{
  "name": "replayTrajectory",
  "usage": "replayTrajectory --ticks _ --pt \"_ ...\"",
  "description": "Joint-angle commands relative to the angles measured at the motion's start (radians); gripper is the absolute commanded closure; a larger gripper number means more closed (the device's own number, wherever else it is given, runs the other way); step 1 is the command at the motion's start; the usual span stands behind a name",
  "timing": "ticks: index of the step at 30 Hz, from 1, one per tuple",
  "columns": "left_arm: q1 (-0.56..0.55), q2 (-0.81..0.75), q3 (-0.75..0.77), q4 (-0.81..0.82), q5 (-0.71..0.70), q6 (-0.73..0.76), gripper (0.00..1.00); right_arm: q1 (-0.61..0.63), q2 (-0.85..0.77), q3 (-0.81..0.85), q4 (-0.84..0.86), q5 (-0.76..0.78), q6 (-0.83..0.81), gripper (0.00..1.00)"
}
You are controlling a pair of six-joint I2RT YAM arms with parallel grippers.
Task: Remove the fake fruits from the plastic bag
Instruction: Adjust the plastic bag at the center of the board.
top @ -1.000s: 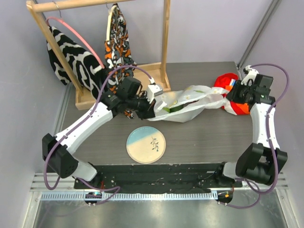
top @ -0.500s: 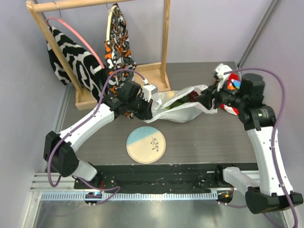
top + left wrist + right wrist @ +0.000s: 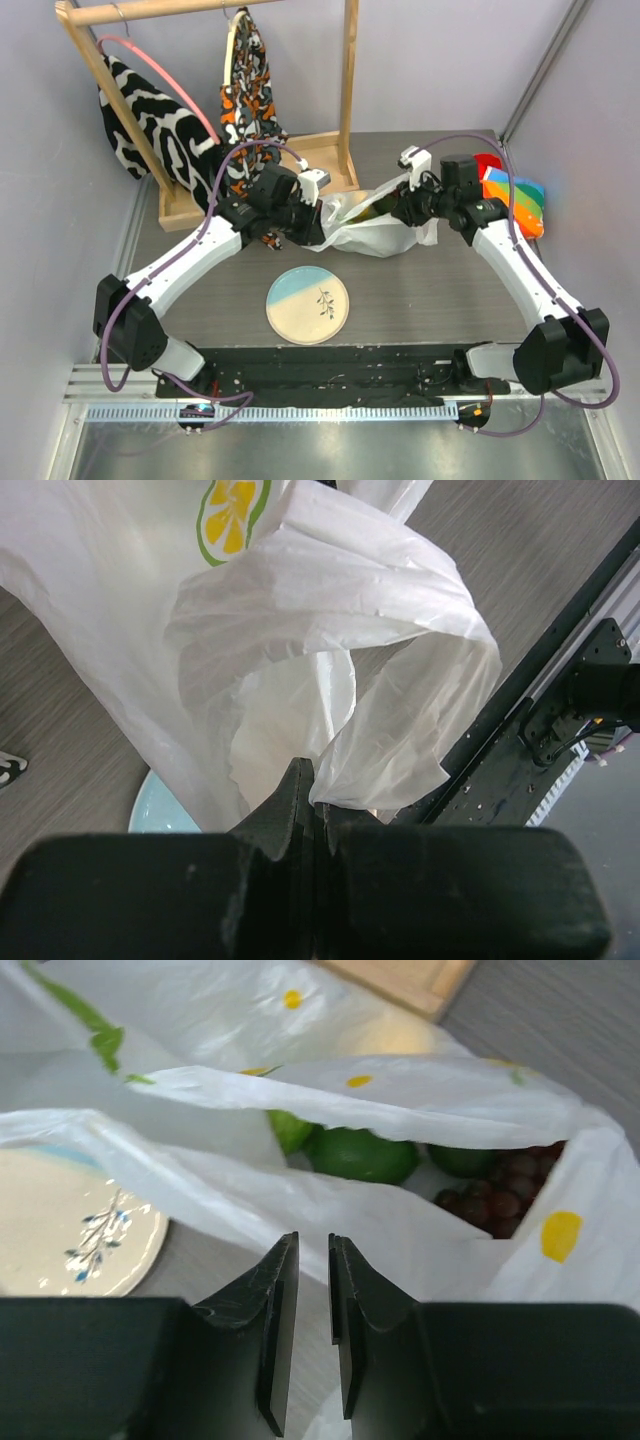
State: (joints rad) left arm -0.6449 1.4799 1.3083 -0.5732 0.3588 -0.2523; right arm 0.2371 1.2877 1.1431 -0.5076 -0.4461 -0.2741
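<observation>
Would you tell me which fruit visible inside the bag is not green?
The grape bunch, a dark purple cluster at the right in the right wrist view; the fruits beside it are smooth and green.

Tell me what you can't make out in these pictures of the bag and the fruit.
- Fruit count: in the right wrist view the plastic bag covers all but some green fruits and the grapes.
- Right gripper: jaws nearly closed; whether they pinch film is unclear, too small from above.
- Plate: left wrist view shows a sliver, behind the bag and left gripper.
</observation>
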Motion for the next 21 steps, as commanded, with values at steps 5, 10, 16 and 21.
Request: replayTrajectory --ticks 5,10,16,21 --pt "0.007 -0.01 -0.018 0.056 0.006 -0.002 1.0 0.018 0.099 -0.069 0.233 0.25 0.01 0.72" --pt "0.013 -0.021 -0.043 0.056 -0.027 0.01 1.0 0.067 0.102 -0.196 0.167 0.224 -0.18 0.72" --pt "0.042 -0.053 -0.089 0.05 -0.066 0.031 1.0 0.08 -0.08 -0.319 -0.012 0.214 -0.232 0.75" --pt "0.045 -0.052 -0.103 0.029 -0.067 0.05 1.0 0.082 -0.137 -0.327 -0.095 0.21 -0.208 0.75"
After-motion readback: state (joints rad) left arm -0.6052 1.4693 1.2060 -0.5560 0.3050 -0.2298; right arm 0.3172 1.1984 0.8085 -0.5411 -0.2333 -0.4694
